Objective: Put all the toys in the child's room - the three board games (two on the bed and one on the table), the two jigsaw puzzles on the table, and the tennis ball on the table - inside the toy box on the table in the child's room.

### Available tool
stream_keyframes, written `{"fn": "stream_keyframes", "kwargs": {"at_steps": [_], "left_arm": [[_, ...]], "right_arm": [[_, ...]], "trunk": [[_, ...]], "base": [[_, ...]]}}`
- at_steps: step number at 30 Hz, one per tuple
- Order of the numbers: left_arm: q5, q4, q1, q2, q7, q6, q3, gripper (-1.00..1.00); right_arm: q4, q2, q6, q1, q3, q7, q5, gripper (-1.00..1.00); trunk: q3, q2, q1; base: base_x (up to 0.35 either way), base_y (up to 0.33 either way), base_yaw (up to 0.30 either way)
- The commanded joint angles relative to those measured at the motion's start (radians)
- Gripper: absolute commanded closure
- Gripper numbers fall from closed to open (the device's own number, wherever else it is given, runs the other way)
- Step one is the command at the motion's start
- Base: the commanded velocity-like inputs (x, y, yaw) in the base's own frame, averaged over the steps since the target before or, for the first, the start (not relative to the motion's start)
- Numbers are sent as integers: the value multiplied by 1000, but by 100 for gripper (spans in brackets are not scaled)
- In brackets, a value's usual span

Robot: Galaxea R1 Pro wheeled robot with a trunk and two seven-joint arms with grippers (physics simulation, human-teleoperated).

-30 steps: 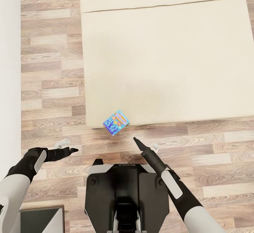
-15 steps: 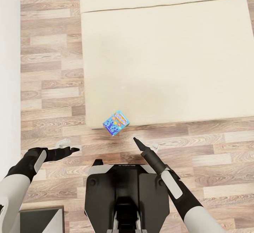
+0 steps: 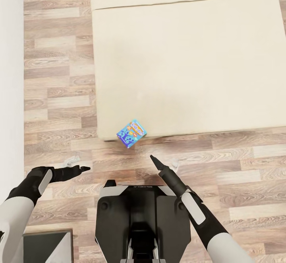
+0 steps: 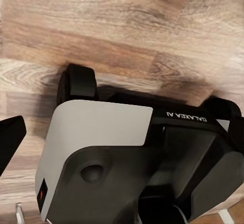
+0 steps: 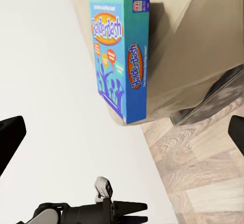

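Since a second ago the head view has slid: bed [image 3: 186, 64] and floor [image 3: 59, 96] sit a touch higher in frame, the mattress seam nearer the top, so camera or base has crept, not the things. Blue board game [image 3: 131, 133] at the bed's near edge, just by its corner, overhanging toward the floor; slightly higher in frame than before, in step with the bed. Both arms in the same pose relative to the robot's base [image 3: 141, 219]. Left gripper [image 3: 81, 169] held out low over the floor, holding nothing; cannot tell whether spread or closed. Right gripper [image 3: 153, 158] points at the box, just short of it, empty; the right wrist view has dark fingertips [image 5: 11, 137] at opposite edges, so the jaws stand wide apart. Judgement: approach for a pick, grasp not yet begun. Right wrist view gives the box's printed face [image 5: 122, 56], name "Balderdash", standing proud of the mattress side; head view cannot resolve that. Left wrist view looks back at the robot's own base and planks.
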Motion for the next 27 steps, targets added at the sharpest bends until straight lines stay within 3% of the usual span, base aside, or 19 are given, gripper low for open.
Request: {"fn": "stream_keyframes", "kwargs": {"at_steps": [1, 19, 27], "left_arm": [[4, 0, 0, 0, -1, 7, 3, -100], [4, 0, 0, 1, -1, 5, 2, -100], [4, 0, 0, 1, -1, 5, 2, -100]], "right_arm": [[1, 0, 4, 0, 2, 3, -10, -100], [1, 0, 4, 0, 2, 3, -10, -100], [1, 0, 4, 0, 5, 3, -10, -100]], "trunk": [[-1, -1, 0], [-1, -1, 0], [-1, -1, 0]], "base": [[-57, 12, 0], [-12, 79, 0], [0, 182, 0]]}}
